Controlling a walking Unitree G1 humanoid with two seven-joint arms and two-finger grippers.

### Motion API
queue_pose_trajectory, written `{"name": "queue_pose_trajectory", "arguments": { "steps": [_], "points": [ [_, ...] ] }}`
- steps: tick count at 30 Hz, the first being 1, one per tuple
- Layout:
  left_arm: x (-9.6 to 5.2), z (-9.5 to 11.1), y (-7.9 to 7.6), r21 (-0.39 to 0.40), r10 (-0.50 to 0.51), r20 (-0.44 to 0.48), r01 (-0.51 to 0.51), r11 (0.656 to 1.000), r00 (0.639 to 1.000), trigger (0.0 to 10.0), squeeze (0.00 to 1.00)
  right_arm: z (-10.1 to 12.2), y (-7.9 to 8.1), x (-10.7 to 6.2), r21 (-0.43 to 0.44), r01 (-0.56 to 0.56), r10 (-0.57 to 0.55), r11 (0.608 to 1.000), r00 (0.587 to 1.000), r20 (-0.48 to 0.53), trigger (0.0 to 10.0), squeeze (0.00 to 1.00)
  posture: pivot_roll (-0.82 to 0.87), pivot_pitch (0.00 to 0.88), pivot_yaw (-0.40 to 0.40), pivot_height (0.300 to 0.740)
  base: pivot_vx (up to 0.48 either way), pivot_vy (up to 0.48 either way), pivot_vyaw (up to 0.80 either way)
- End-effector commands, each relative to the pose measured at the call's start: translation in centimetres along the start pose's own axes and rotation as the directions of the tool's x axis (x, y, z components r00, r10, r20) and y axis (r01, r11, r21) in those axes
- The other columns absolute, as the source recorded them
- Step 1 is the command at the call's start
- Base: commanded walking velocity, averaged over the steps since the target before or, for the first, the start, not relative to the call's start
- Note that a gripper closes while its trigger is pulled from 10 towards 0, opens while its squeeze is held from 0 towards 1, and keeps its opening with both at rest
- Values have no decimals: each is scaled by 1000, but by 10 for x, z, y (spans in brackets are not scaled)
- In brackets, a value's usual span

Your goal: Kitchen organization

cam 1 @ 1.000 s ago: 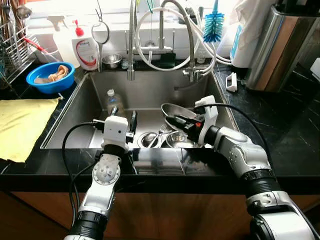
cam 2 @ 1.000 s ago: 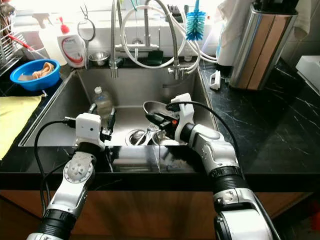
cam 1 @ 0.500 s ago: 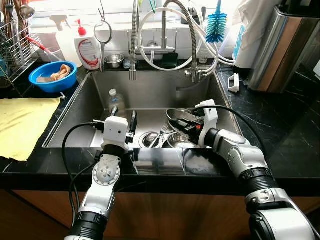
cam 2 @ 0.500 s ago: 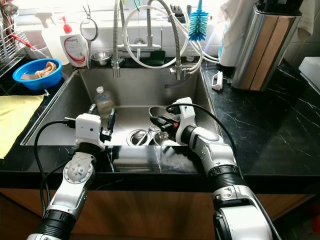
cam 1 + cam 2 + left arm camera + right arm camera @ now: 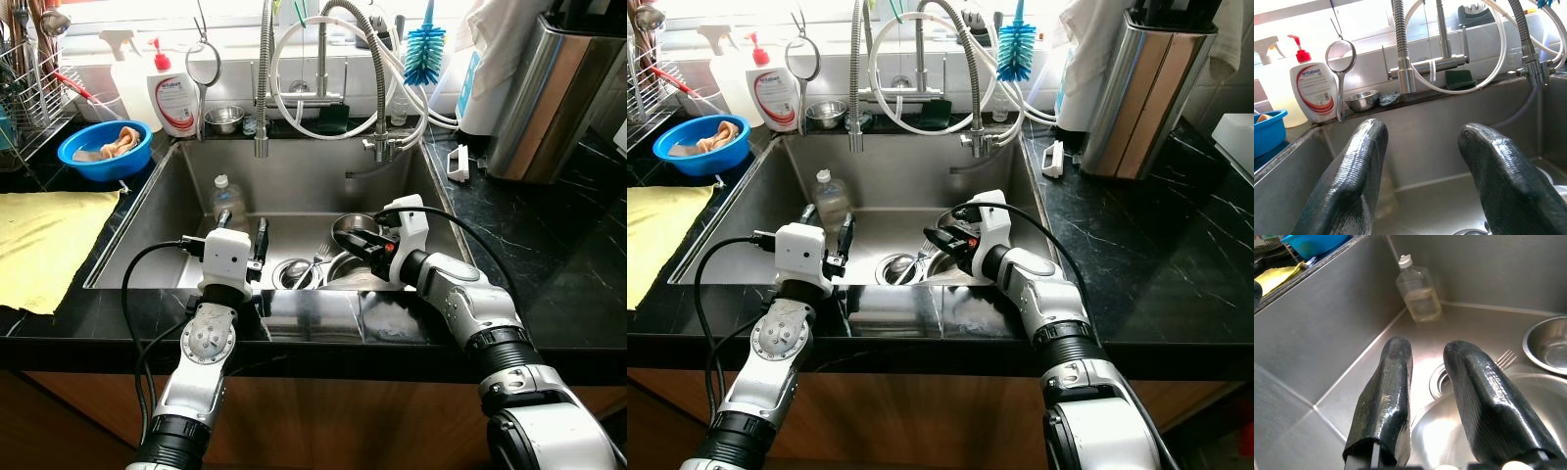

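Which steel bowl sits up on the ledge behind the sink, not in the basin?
The small steel bowl beside the soap dispenser; the other bowls lie in the basin.

Black marble-veined worktop around a steel sink; wooden cabinet front beneath. Bright window light along the back ledge, washing out the sill. Chrome spring taps with looped white hoses at the sink's rear. Yellow cloth spread on the worktop at far left, dish rack behind it. Brushed-steel canister at right rear
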State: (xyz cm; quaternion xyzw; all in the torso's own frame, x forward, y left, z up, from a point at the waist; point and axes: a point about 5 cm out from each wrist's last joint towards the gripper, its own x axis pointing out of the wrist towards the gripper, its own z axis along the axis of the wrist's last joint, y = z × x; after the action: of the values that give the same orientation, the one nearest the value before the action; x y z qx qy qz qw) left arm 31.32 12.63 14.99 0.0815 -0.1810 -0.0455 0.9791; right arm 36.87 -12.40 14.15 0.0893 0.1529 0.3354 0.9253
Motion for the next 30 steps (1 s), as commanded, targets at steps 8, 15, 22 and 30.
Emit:
{"name": "queue_pose_trajectory", "arguments": {
  "steps": [8,15,22,30],
  "points": [
    [-4,-6,4,6,13,-34,-13,1000,999,10000,0,23,-11,-10,-52,252,-231,966,938,258,10000,0,-132,0,32,740,0,0,0],
    [-3,-4,7,11,37,-19,-37,999,999,10000,0,26,12,-24,-298,353,-213,887,885,414,10000,0,-142,0,37,740,0,0,0],
    [-8,7,20,-41,126,14,-126,991,992,10000,0,36,27,-52,-251,469,-255,847,772,582,10000,0,-156,0,43,740,0,0,0],
    [-5,22,26,-63,145,63,-141,988,987,10000,0,33,37,-64,-219,538,-296,814,708,641,10000,0,-157,0,45,740,0,0,0]
  ]
}}
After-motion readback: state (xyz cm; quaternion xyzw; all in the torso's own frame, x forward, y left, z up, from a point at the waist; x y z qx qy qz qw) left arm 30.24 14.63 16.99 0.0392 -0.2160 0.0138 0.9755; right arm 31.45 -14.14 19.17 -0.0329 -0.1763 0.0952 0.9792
